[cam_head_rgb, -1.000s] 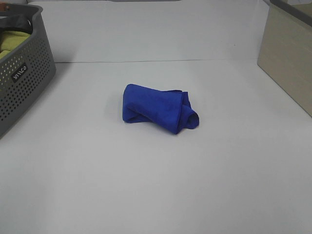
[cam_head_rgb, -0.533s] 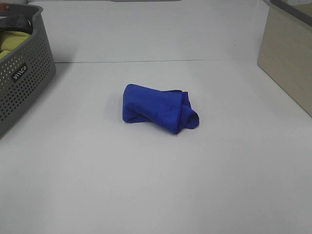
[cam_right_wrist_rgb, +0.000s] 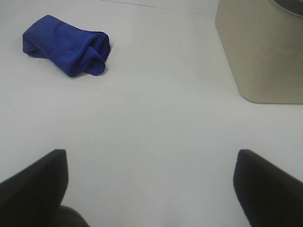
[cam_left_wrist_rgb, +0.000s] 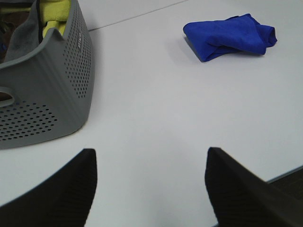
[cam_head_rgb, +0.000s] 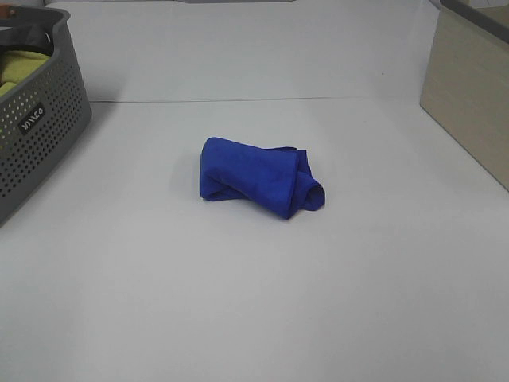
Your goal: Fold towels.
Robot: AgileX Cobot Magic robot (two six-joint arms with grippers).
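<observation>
Near the middle of the exterior high view, a little above centre, lies the blue towel, bunched into a loose roll on the white table. Its right end curls into a small knot of folds. Nothing touches it.

At the upper left of that view stands a grey perforated basket, well apart from the towel, with a yellow cloth inside. At the upper right edge is a beige bin, also well apart from the towel.

Neither arm shows in the exterior high view. The left gripper has its two dark fingers spread wide with only table between them. The right gripper is likewise spread wide and holds nothing. Both wrist views show the towel far off.
</observation>
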